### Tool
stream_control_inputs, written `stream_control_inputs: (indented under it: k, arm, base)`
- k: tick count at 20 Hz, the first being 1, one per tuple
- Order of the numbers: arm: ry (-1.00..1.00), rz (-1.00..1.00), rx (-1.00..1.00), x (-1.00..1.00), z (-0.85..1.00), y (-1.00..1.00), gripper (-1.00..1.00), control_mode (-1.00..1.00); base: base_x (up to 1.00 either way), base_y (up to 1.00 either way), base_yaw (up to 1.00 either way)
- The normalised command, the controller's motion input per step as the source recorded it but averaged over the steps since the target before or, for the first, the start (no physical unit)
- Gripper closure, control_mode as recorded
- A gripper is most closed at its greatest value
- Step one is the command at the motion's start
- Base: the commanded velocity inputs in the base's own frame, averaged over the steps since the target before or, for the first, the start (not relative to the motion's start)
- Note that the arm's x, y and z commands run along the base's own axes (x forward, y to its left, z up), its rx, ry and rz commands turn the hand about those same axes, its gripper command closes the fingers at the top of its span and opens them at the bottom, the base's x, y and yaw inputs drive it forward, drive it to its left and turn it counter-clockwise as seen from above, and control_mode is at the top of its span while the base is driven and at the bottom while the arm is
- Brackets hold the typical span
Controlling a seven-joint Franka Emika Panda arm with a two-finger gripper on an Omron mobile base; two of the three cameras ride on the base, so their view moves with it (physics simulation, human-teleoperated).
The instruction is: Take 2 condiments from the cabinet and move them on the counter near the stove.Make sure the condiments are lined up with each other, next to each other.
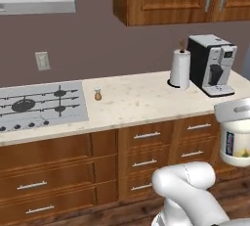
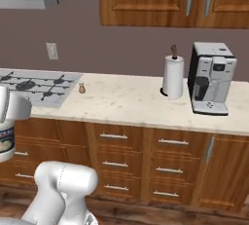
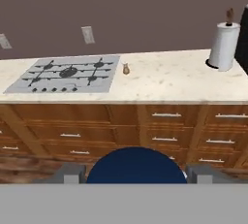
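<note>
With the tool clamped on the white jar well short of the tabletop, a careless set-down could topple the shaker beside the stove or leave the pair misaligned

Jar cut by the right edge of the left base view and by the left edge of the right base view; label print blurred. Shaker on the bench, too small for detail. Stove clipped at left.
</note>
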Motion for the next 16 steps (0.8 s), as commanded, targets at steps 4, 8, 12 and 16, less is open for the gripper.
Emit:
stream_control_inputs:
  k: [4,8,12,16]
  arm:
    - [0.00,0.00,0.00,0.00,0.00,0.00,1.00,1.00]
    - [0.00,0.00,0.00,0.00,0.00,0.00,1.00,1.00]
    - [0.00,0.00,0.00,0.00,0.00,0.00,1.00,1.00]
    - [0.00,0.00,0.00,0.00,0.00,0.00,1.00,1.00]
  base:
    - [0.89,1.00,0.01]
    - [0.93,1.00,0.01]
    - [0.75,0.91,0.02]
    - [0.61,0.18,0.00]
